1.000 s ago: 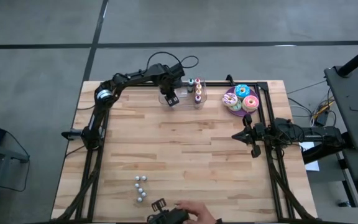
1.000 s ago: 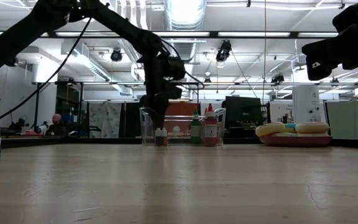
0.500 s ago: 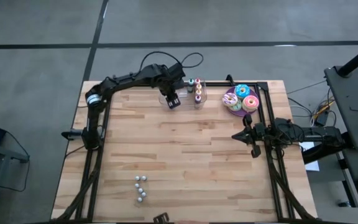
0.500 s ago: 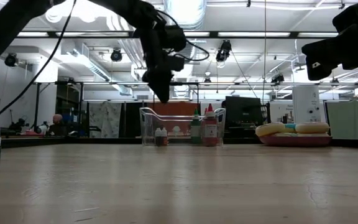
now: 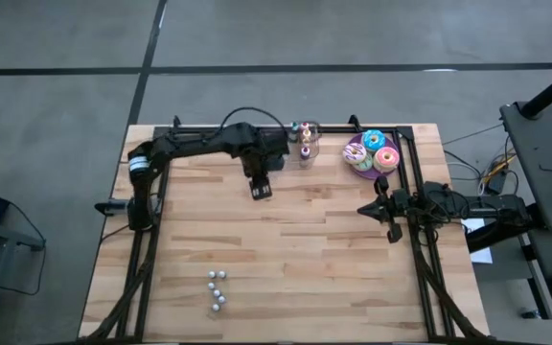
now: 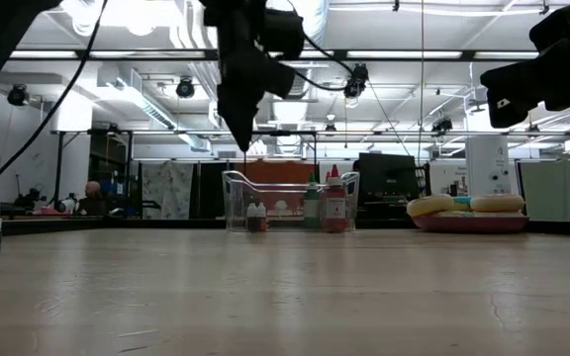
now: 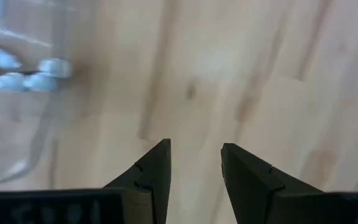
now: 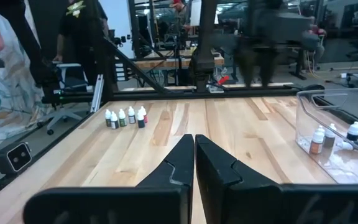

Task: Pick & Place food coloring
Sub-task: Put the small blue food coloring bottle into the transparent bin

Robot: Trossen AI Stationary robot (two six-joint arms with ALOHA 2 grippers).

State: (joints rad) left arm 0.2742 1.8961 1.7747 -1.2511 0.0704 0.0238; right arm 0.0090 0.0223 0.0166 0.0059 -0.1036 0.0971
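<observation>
Two arms are over the wooden table [image 5: 286,249]. From above, the left gripper [image 5: 261,191] hangs just off the clear bin [image 5: 300,151] toward seven o'clock, raised above the wood, its fingers [image 7: 157,169] standing apart with nothing between them. The food coloring [image 6: 324,205] is inside that clear bin at the table's twelve o'clock edge; in the low view I count two taller bottles and one smaller dark bottle [image 6: 255,217] beside them. A plate of doughnuts [image 5: 373,153] sits at about one o'clock, just beside the bin. The right gripper [image 5: 392,212] waits at three o'clock, fingers pressed together and empty. A cluster of small white-capped bottles [image 5: 218,289] stands near seven o'clock, well apart from the bin.
</observation>
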